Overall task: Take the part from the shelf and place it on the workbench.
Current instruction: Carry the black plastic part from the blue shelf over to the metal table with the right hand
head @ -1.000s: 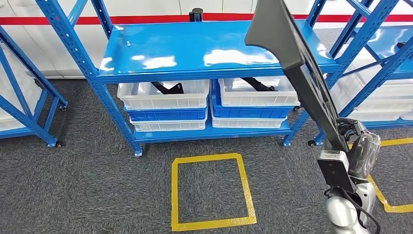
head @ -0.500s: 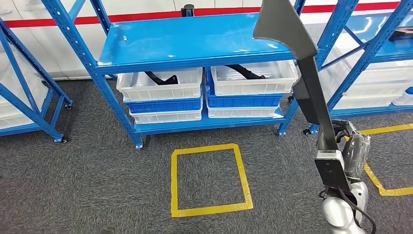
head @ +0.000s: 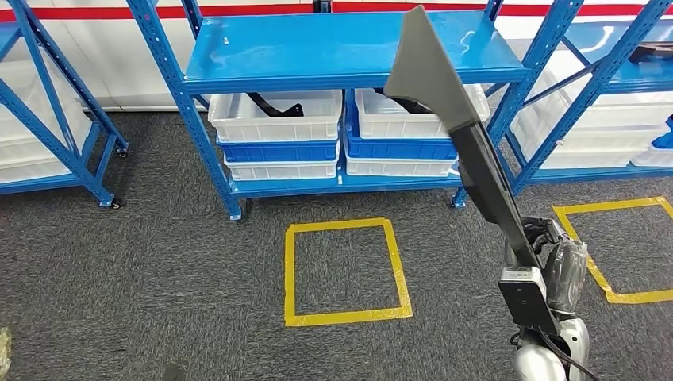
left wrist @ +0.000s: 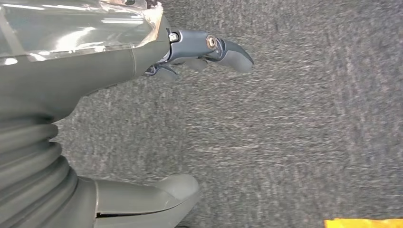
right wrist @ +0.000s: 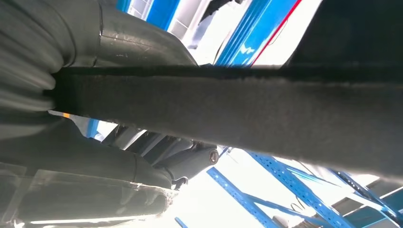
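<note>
Gripping the part point(head: 468, 151) near its lower end, the right hand point(head: 555, 262) holds its long axis leaning toward the shelf point(head: 349, 48); left hand point(left wrist: 142, 61) hangs empty, fingers apart.

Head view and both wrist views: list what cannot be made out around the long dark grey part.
- Right hand: head view, the long dark grey part covers the fingers; grip contact unseen.
- The part's far end: right wrist view, cut off by the picture's edge and blurred.
- Black pieces in the white plastic bins: head view, bin walls and blue metal shelf hide their shapes.
- Workbench: outside these views.
</note>
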`<state>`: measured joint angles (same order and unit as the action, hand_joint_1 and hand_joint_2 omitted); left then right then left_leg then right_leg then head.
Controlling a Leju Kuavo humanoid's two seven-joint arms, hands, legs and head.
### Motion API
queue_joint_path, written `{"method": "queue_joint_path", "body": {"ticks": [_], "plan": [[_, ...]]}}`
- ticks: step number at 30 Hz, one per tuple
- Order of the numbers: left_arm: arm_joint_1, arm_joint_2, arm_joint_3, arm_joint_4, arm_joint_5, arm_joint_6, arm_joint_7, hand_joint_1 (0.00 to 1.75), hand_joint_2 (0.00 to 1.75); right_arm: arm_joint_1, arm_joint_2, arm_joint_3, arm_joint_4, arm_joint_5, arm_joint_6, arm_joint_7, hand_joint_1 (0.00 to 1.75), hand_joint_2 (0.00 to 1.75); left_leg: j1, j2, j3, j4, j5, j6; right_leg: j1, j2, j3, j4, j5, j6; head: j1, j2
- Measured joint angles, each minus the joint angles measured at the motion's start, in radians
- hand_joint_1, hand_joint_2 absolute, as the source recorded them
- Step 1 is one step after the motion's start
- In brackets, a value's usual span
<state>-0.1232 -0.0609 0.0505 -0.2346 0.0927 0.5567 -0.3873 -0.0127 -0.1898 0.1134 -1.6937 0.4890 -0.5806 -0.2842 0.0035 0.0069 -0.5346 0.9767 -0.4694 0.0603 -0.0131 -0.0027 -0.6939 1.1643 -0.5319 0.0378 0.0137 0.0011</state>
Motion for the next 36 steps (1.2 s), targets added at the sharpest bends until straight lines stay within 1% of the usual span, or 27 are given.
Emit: {"method": "queue_joint_path", "body": {"ticks": [1, 2, 3, 4, 5, 6, 8, 9, 11, 12, 13, 15, 16, 17, 18, 19, 21, 23, 24, 26, 27, 28, 30, 31, 32, 34, 36], "plan": [[0.0, -0.001, -0.001, 0.0, 0.0, 0.0, 0.001, 0.0, 1.75, 0.003, 0.002, 0.001, -0.003, 0.002, 0.002, 0.002, 1.75, 1.75, -0.001, 0.002, -0.018, 0.001, 0.014, -0.001, 0.0, 0.0, -0.005, 0.062, -0.027, 0.003, 0.001, 0.0], [0.0, -0.002, -0.001, 0.0, 0.0, 0.0, 0.002, 0.0, 1.75, 0.006, 0.005, 0.002, -0.006, 0.004, 0.004, 0.003, 1.75, 1.75, -0.001, 0.005, -0.037, 0.003, 0.028, -0.003, -0.002, 0.0, -0.002, 0.109, -0.03, 0.014, 0.001, 0.0], [0.0, -0.003, -0.001, 0.0, 0.0, 0.0, 0.004, 0.0, 1.75, 0.01, 0.007, 0.002, -0.008, 0.006, 0.008, 0.005, 1.75, 1.75, 0.0, 0.006, -0.056, 0.005, 0.041, -0.005, -0.003, 0.0, 0.014, 0.129, -0.013, 0.028, 0.001, 0.0], [0.0, -0.004, -0.001, 0.0, 0.0, 0.001, 0.005, 0.0, 1.75, 0.014, 0.01, 0.002, -0.012, 0.009, 0.012, 0.007, 1.75, 1.75, 0.001, 0.008, -0.074, 0.009, 0.053, -0.009, -0.006, 0.0, 0.046, 0.112, 0.015, 0.042, 0.001, 0.0], [-0.001, -0.005, -0.002, 0.0, 0.0, 0.001, 0.006, 0.0, 1.75, 0.017, 0.012, 0.002, -0.017, 0.013, 0.015, 0.009, 1.75, 1.75, 0.002, 0.008, -0.09, 0.014, 0.064, -0.014, -0.01, 0.0, 0.096, 0.058, 0.034, 0.052, 0.002, 0.0], [-0.001, -0.006, -0.002, 0.0, 0.0, 0.001, 0.007, 0.0, 1.75, 0.019, 0.014, 0.002, -0.022, 0.017, 0.018, 0.01, 1.75, 1.75, 0.001, 0.008, -0.103, 0.021, 0.073, -0.019, -0.011, 0.0, 0.159, -0.022, 0.03, 0.053, 0.002, 0.0], [-0.004, -0.006, -0.002, -0.001, -0.001, 0.002, 0.007, 0.0, 1.75, 0.022, 0.019, 0.002, -0.035, 0.021, 0.023, 0.013, 1.75, 1.75, -0.002, 0.007, -0.116, 0.028, 0.092, -0.031, -0.007, 0.001, 0.248, -0.159, -0.007, 0.034, 0.0, 0.0], [-0.004, -0.006, -0.002, -0.001, -0.001, 0.002, 0.007, 0.0, 1.75, 0.023, 0.02, 0.002, -0.04, 0.022, 0.025, 0.014, 1.75, 1.75, -0.003, 0.006, -0.118, 0.026, 0.101, -0.035, -0.002, 0.001, 0.262, -0.188, -0.021, 0.022, -0.001, 0.0], [-0.003, -0.005, -0.003, -0.001, -0.002, 0.002, 0.007, 0.0, 1.75, 0.027, 0.023, 0.002, -0.045, 0.023, 0.029, 0.015, 1.75, 1.75, 0.001, 0.005, -0.124, 0.025, 0.11, -0.045, -0.003, 0.0, 0.246, -0.19, -0.012, 0.001, -0.004, 0.0], [-0.001, -0.005, -0.003, 0.0, -0.001, 0.002, 0.007, 0.0, 1.75, 0.028, 0.025, 0.002, -0.046, 0.023, 0.03, 0.015, 1.75, 1.75, 0.003, 0.002, -0.132, 0.038, 0.087, -0.05, -0.005, -0.001, 0.234, -0.188, -0.002, -0.011, -0.004, 0.0], [0.001, -0.005, -0.003, 0.0, -0.001, 0.002, 0.007, 0.0, 1.75, 0.03, 0.026, 0.002, -0.047, 0.023, 0.03, 0.015, 1.75, 1.75, 0.005, -0.001, -0.143, 0.067, 0.046, -0.055, -0.007, -0.003, 0.221, -0.187, 0.01, -0.023, -0.006, 0.0], [0.002, -0.006, -0.004, 0.0, -0.001, 0.001, 0.006, 0.0, 1.75, 0.033, 0.028, 0.002, -0.05, 0.022, 0.033, 0.016, 1.75, 1.75, 0.006, -0.005, -0.171, 0.184, -0.069, -0.062, -0.005, -0.003, 0.193, -0.185, 0.037, -0.036, -0.008, 0.0], [0.001, -0.007, -0.004, 0.0, -0.002, 0.001, 0.006, 0.0, 1.75, 0.035, 0.029, 0.002, -0.051, 0.02, 0.035, 0.016, 1.75, 1.75, 0.007, -0.005, -0.181, 0.252, -0.106, -0.063, -0.003, -0.003, 0.179, -0.184, 0.05, -0.037, -0.009, 0.0], [0.001, -0.007, -0.004, 0.0, -0.001, 0.001, 0.005, 0.0, 1.75, 0.037, 0.029, 0.002, -0.052, 0.017, 0.039, 0.016, 1.75, 1.75, 0.007, -0.005, -0.184, 0.305, -0.119, -0.063, 0.0, -0.003, 0.164, -0.181, 0.062, -0.037, -0.009, 0.0], [0.001, -0.007, -0.004, 0.0, -0.001, 0.001, 0.003, 0.0, 1.75, 0.04, 0.03, 0.002, -0.052, 0.014, 0.042, 0.015, 1.75, 1.75, 0.007, -0.006, -0.173, 0.328, -0.107, -0.061, 0.002, -0.003, 0.148, -0.177, 0.071, -0.036, -0.009, 0.0], [0.001, -0.007, -0.004, 0.0, -0.001, 0.001, 0.002, 0.0, 1.75, 0.043, 0.03, 0.002, -0.052, 0.01, 0.046, 0.015, 1.75, 1.75, 0.007, -0.006, -0.144, 0.313, -0.081, -0.058, 0.003, -0.003, 0.132, -0.171, 0.079, -0.034, -0.009, 0.0], [0.0, -0.006, -0.004, 0.0, 0.0, 0.001, 0.001, 0.0, 1.75, 0.046, 0.03, 0.002, -0.052, 0.005, 0.049, 0.013, 1.75, 1.75, 0.006, -0.008, -0.046, 0.194, -0.046, -0.047, 0.004, -0.003, 0.106, -0.158, 0.091, -0.028, -0.01, 0.0], [-0.002, -0.006, -0.005, -0.001, 0.0, 0.001, -0.001, 0.0, 1.75, 0.046, 0.031, 0.001, -0.053, 0.002, 0.049, 0.012, 1.75, 1.75, 0.001, -0.012, 0.04, 0.066, -0.06, -0.037, 0.007, -0.003, 0.092, -0.15, 0.104, -0.016, -0.009, 0.0], [-0.002, -0.006, -0.005, -0.001, 0.0, 0.001, -0.002, 0.0, 1.75, 0.047, 0.031, 0.001, -0.054, 0.002, 0.049, 0.012, 1.75, 1.75, -0.003, -0.013, 0.056, 0.035, -0.07, -0.033, 0.007, -0.004, 0.089, -0.15, 0.111, -0.009, -0.009, 0.0], [-0.002, -0.008, -0.005, -0.001, 0.0, 0.001, -0.004, 0.0, 1.75, 0.047, 0.031, 0.001, -0.054, 0.002, 0.049, 0.01, 1.75, 1.75, -0.007, -0.01, 0.051, 0.018, -0.059, -0.021, 0.006, -0.005, 0.082, -0.151, 0.126, 0.005, -0.009, 0.0], [-0.002, -0.008, -0.005, -0.001, 0.0, 0.001, -0.005, 0.0, 1.75, 0.048, 0.031, 0.001, -0.054, 0.002, 0.049, 0.01, 1.75, 1.75, -0.006, -0.007, 0.04, 0.013, -0.046, -0.013, 0.005, -0.004, 0.073, -0.144, 0.119, 0.008, -0.009, 0.0], [-0.003, -0.009, -0.005, -0.001, 0.0, 0.001, -0.006, 0.0, 1.75, 0.049, 0.031, 0.0, -0.055, 0.001, 0.049, 0.009, 1.75, 1.75, -0.005, -0.004, 0.027, 0.009, -0.031, -0.005, 0.006, -0.003, 0.06, -0.124, 0.096, 0.006, -0.008, 0.0], [-0.004, -0.01, -0.005, -0.001, 0.0, 0.001, -0.006, 0.0, 1.75, 0.05, 0.031, -0.001, -0.054, 0.001, 0.049, 0.009, 1.75, 1.75, -0.003, 0.0, -0.003, 0.006, -0.002, 0.004, 0.005, -0.001, 0.025, -0.027, 0.009, -0.004, -0.004, 0.0], [-0.004, -0.01, -0.006, -0.001, 0.0, 0.001, -0.006, 0.0, 1.75, 0.05, 0.031, -0.001, -0.054, 0.001, 0.05, 0.009, 1.75, 1.75, -0.003, 0.002, -0.019, 0.007, 0.012, 0.004, 0.003, 0.0, 0.011, 0.039, -0.029, -0.004, -0.002, 0.0], [-0.004, -0.011, -0.006, -0.001, 0.0, 0.001, -0.006, 0.0, 1.75, 0.051, 0.03, -0.001, -0.054, 0.0, 0.05, 0.008, 1.75, 1.75, -0.003, 0.003, -0.035, 0.008, 0.025, 0.003, 0.002, 0.0, 0.005, 0.096, -0.051, 0.001, -0.002, 0.0], [-0.004, -0.013, -0.006, -0.001, 0.0, 0.001, -0.006, 0.0, 1.75, 0.051, 0.03, -0.001, -0.054, -0.006, 0.052, 0.005, 1.75, 1.75, -0.002, 0.006, -0.069, 0.01, 0.05, 0.0, -0.002, 0.0, 0.031, 0.132, -0.031, 0.026, -0.002, 0.0], [-0.004, -0.013, -0.006, -0.001, 0.001, 0.001, -0.006, 0.0, 1.75, 0.049, 0.03, -0.002, -0.054, -0.015, 0.055, 0.0, 1.75, 1.75, -0.001, 0.007, -0.099, 0.014, 0.074, -0.009, -0.009, 0.0, 0.125, 0.024, 0.011, 0.047, -0.001, 0.0]]}}
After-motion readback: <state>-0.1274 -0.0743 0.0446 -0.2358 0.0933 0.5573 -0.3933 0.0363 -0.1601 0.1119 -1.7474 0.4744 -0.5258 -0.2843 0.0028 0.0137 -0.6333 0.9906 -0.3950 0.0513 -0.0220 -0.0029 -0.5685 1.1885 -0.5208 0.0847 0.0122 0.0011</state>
